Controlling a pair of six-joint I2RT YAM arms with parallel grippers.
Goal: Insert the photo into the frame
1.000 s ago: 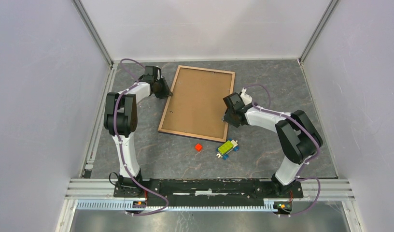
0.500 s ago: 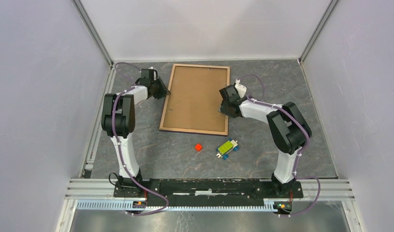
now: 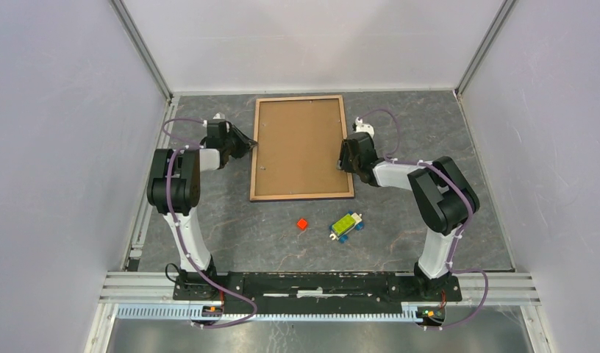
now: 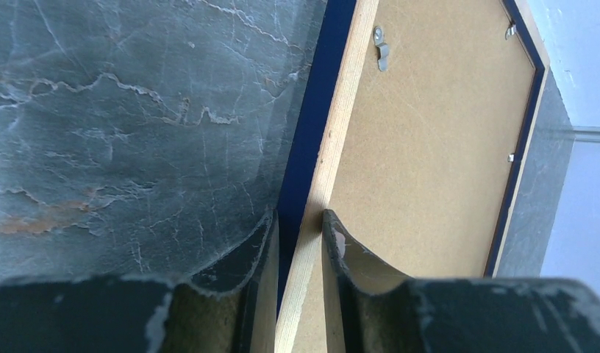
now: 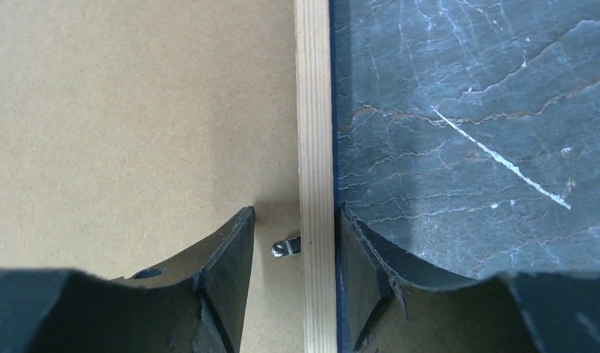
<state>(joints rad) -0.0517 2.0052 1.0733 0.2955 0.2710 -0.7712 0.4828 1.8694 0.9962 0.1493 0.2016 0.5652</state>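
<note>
The frame [image 3: 302,197] lies back side up at the far middle of the table, its edges square to the table. A brown backing board [image 3: 301,145] fills it. The photo is hidden. My left gripper [image 3: 249,144] is shut on the frame's left rail [image 4: 341,110], one finger on the blue outer side and one on the board side. My right gripper [image 3: 344,158] straddles the right rail [image 5: 313,110] with its jaws open. Its outer finger lies against the rail. Its inner finger stands apart over the board, beside a small metal clip [image 5: 286,248].
A small red block [image 3: 302,223] and a green and blue toy car [image 3: 346,225] lie on the table, nearer than the frame. White walls close in the table at left, right and back. The arms' base rail [image 3: 312,283] runs along the near edge.
The frame has swung from a tilt to lie square with the table. Both grippers moved with its edges, the left one only slightly, the right one farther back.
</note>
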